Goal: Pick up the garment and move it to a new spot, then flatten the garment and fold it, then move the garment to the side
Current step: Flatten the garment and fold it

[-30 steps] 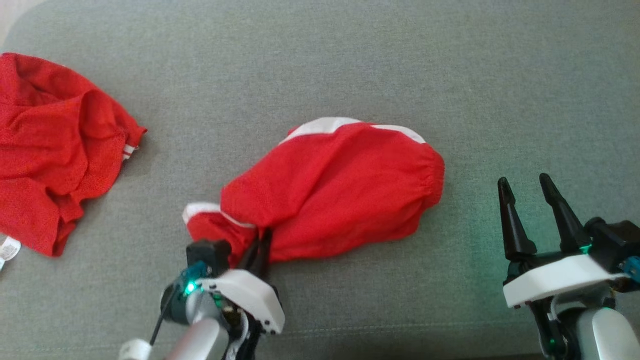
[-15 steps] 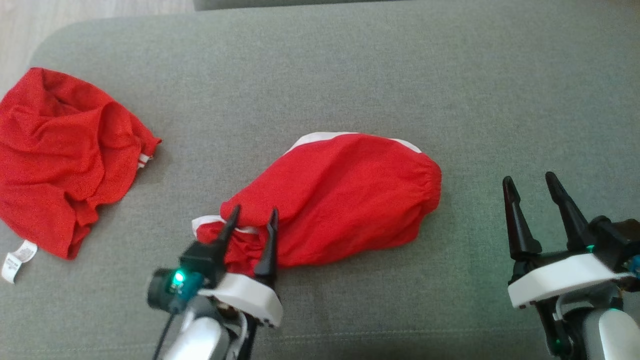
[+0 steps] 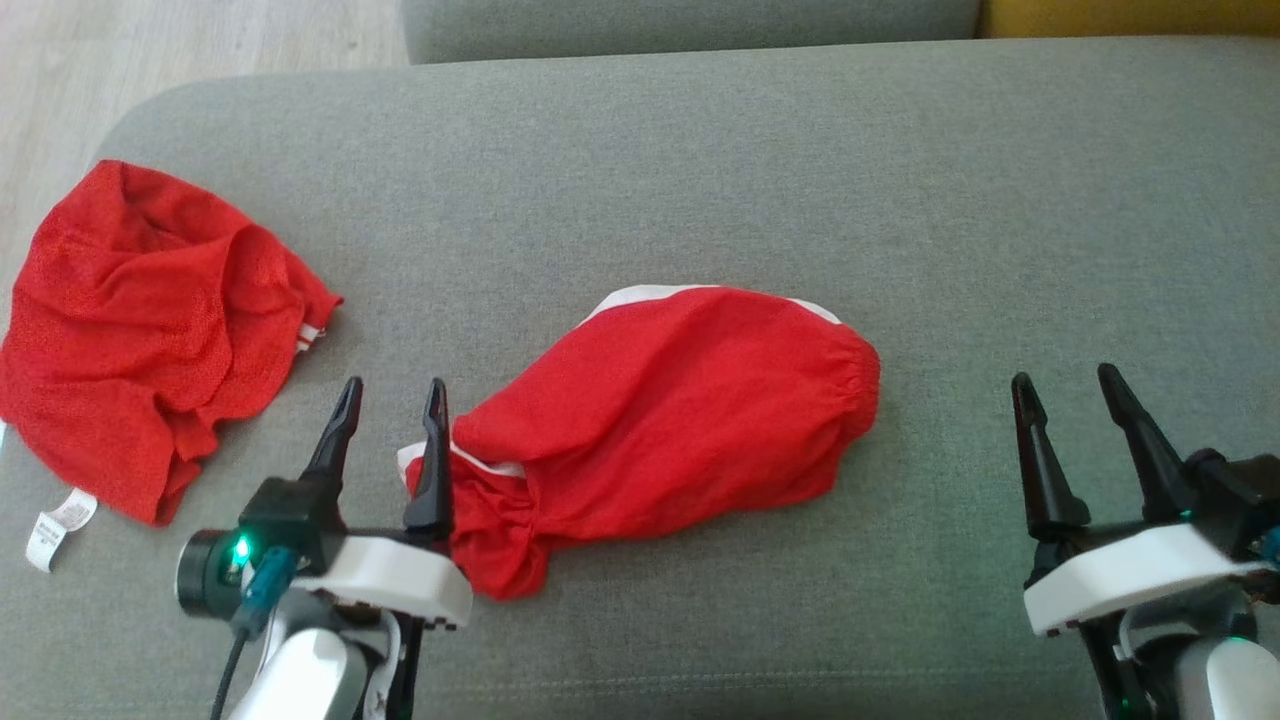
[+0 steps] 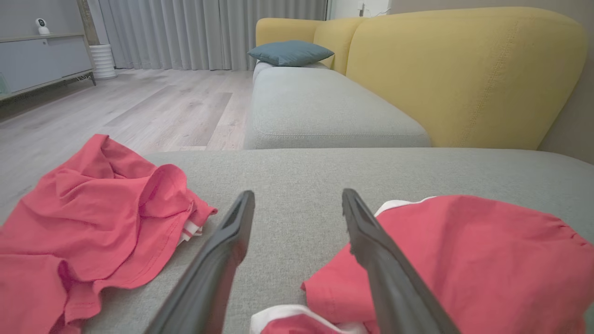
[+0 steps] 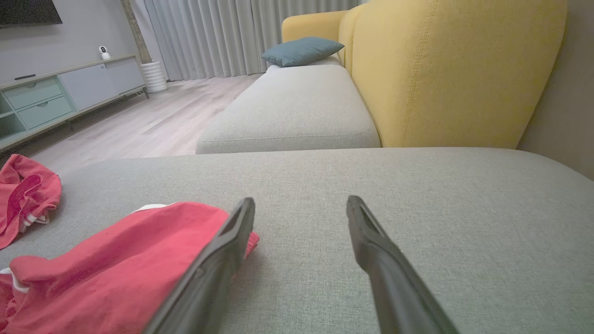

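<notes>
Jaws are wide apart on both arms, and neither pair holds anything. On the left jaws, the finger (image 3: 433, 465) nearer the garment (image 3: 660, 420) overlaps its white-trimmed corner in our head view, touching it or not, we can't tell which. The other finger (image 3: 335, 435) is over bare sofa seat (image 3: 700, 150). The right jaws hang well off to the right of the garment, over plain grey fabric.

The garment is a pair of red shorts with white trim. It lies mid-seat at a slant, with the gathered waistband to the right and a crumpled bunch at the lower-left end. A second red garment (image 3: 150, 330) is heaped near the seat's left edge, with a white label (image 3: 60, 525) poking out.

Versus a second ago, the left jaws were pinched shut on that lower-left corner. They've let go since and shifted to its left, so the corner lies loose now. The right jaws look just as wide as before. Our head camera has tipped too, so more of the far edge shows, but the clothes haven't really moved.
</notes>
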You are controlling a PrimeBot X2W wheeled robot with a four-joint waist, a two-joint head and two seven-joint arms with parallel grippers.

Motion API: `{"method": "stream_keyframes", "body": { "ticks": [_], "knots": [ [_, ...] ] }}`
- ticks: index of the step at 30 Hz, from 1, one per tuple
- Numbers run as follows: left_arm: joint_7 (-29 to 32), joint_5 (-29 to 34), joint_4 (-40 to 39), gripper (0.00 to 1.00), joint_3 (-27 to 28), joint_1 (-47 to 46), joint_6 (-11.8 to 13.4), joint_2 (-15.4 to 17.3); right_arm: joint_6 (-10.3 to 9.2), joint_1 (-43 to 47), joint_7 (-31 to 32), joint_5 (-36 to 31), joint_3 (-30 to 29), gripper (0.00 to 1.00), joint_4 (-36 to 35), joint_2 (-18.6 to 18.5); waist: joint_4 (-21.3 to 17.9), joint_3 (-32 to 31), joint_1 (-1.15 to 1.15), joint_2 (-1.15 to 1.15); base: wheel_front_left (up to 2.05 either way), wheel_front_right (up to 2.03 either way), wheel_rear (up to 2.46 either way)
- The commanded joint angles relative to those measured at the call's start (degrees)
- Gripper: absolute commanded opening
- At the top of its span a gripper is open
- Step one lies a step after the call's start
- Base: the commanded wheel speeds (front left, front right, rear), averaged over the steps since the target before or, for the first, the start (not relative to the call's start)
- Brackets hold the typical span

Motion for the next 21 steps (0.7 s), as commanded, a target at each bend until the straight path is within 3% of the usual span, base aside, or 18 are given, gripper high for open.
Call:
{"method": "stream_keyframes", "body": {
  "ticks": [1, 13, 17, 21],
  "knots": [
    [-0.63, 0.0, -2.2, 1.0, 2.41, -1.18, 0.2, 1.42, 0.43, -0.9, 0.12, -0.22, 0.93, 1.0, -2.52, -0.91, -0.02, -0.06, 0.0, 0.0, 0.0, 0.0, 0.0],
    [-0.47, -0.86, -2.32, 1.0, 2.31, -1.18, -0.17, 1.81, 0.43, -1.03, -0.02, 0.1, 0.97, 1.0, -2.74, -0.64, 0.09, 0.66, 0.0, 0.0, 0.0, 0.0, 0.0],
    [2.31, -1.54, -1.07, 1.0, 0.49, -4.75, -3.07, 1.79, 0.43, -1.51, -0.02, 0.14, 1.13, 1.0, -3.06, -0.56, 0.08, 2.19, 0.0, 0.0, 0.0, 0.0, 0.0],
    [8.19, -3.16, 3.07, 1.0, -2.32, -11.62, -8.03, 0.91, 0.43, -2.47, -0.03, 0.24, 1.69, 1.0, -3.29, -0.74, -0.32, 4.32, 0.0, 0.0, 0.0, 0.0, 0.0]
  ]
}}
